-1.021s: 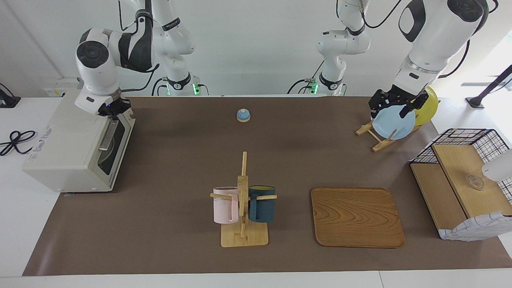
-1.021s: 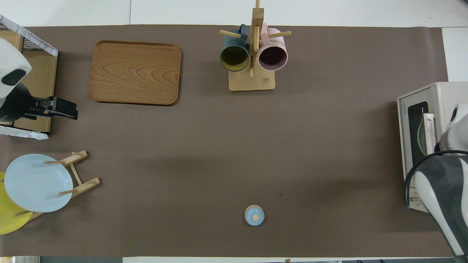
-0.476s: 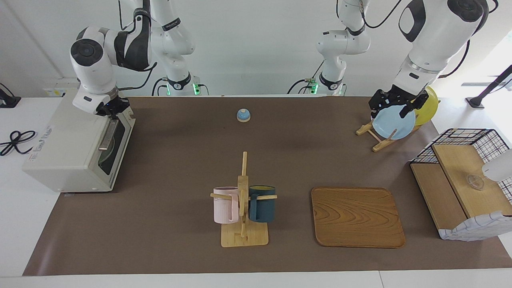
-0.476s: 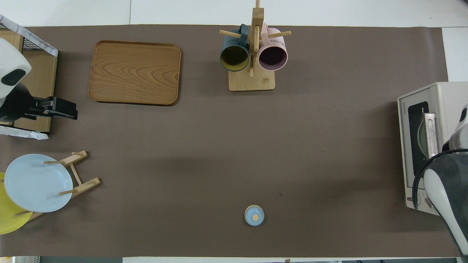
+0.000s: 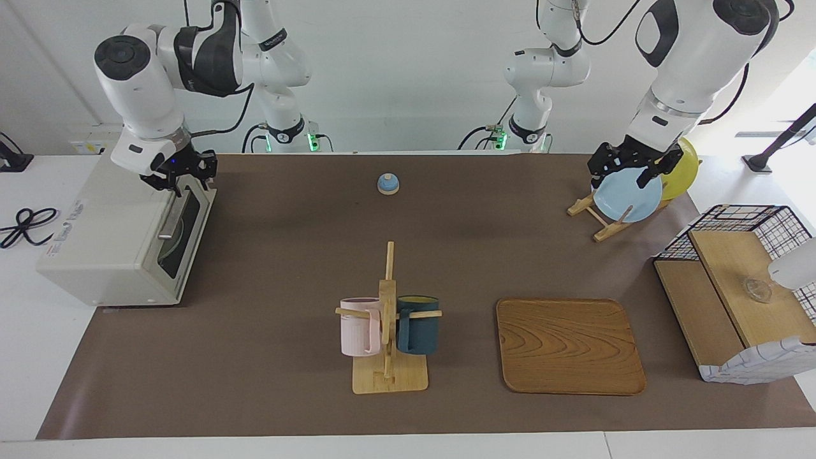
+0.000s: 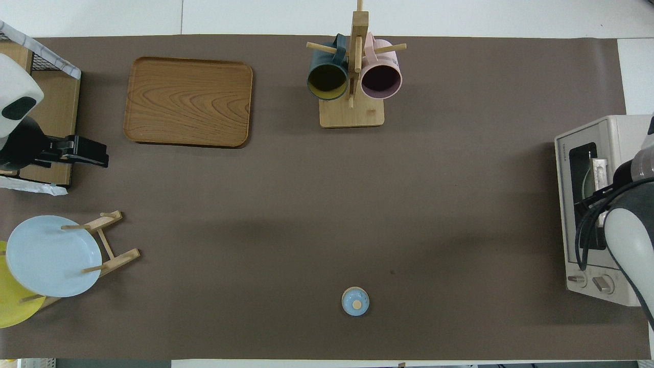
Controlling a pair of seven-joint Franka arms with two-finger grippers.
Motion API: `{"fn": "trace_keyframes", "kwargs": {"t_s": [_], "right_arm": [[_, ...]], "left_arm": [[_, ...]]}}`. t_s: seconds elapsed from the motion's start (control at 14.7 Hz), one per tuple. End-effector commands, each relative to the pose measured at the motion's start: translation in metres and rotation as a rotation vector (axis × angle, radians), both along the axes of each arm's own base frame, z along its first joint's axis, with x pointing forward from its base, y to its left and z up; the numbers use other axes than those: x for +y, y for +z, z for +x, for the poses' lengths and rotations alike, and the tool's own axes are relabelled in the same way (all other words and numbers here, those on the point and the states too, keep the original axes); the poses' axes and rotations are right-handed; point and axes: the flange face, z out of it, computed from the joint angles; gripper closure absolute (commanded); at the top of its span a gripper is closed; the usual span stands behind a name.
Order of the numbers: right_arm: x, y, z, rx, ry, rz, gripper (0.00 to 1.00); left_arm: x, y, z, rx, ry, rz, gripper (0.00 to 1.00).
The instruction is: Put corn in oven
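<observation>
Since the corn cannot be seen anywhere on the table, it is most likely already inside the toaster oven [image 5: 108, 236] at the right arm's end. The dark glass door [image 5: 185, 239] stands shut and hides the inside, so I cannot confirm that.

The right gripper [image 5: 182, 175] hangs over the oven's top front edge, just above the silver bar handle [image 5: 171, 215]. Its jaws look parted and hold nothing, and it seems to be clear of the handle. The step in hand reads as letting go and backing off.

To do it well, the jaws should spread fully before the arm moves. The gripper should then lift straight up and away from the door, so no finger hooks the bar and drags the door open. A check that the door sits flush along its top edge would be wise.

The left gripper [image 5: 628, 167] waits aloft over the left arm's end of the table, with the pale blue plate [image 5: 628, 197] in its rack showing below it. Its jaws are wide and empty.
</observation>
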Motion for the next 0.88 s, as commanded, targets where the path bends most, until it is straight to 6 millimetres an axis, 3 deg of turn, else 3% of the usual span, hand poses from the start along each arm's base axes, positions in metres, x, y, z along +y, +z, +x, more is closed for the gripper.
{"fn": "trace_keyframes", "kwargs": {"t_s": [0.0,0.27,0.41,0.54,0.75,0.82], "right_arm": [[0.016,0.024,0.015,-0.013,-0.032,0.056,0.0],[0.039,0.049,0.033,-0.035,-0.116,0.153,0.0],[0.063,0.067,0.038,-0.059,-0.174,0.163,0.0],[0.082,0.074,0.056,-0.023,-0.213,0.159,0.0],[0.089,0.073,0.062,-0.016,-0.221,0.16,0.0],[0.086,0.062,0.065,0.015,-0.232,0.158,0.0]], "left_arm": [[0.004,0.004,-0.007,-0.003,0.0,0.024,0.0],[0.004,0.004,-0.007,-0.003,0.0,0.024,0.0],[0.004,0.003,-0.007,-0.003,0.0,0.024,0.0],[0.004,0.004,-0.007,-0.003,0.0,0.024,0.0],[0.004,0.003,-0.007,-0.003,0.0,0.024,0.0],[0.004,0.003,-0.007,-0.002,0.0,0.025,0.0]]}}
